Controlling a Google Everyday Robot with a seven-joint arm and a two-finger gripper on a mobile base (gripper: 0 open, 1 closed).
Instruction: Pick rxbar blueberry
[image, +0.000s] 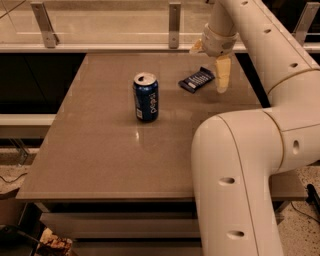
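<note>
The rxbar blueberry (196, 80), a small flat dark navy bar with white text, lies flat on the brown table (100, 165) at the back right. My gripper (209, 69) hangs just above and to the right of it, open. One yellowish finger (223, 74) points down beside the bar's right end. The other finger (196, 47) shows only as a tip behind the bar. The gripper holds nothing.
An upright blue soda can (146, 97) stands left of the bar, near the table's middle. My white arm (240, 165) covers the table's right side. A glass rail with metal posts (174, 22) runs behind the table.
</note>
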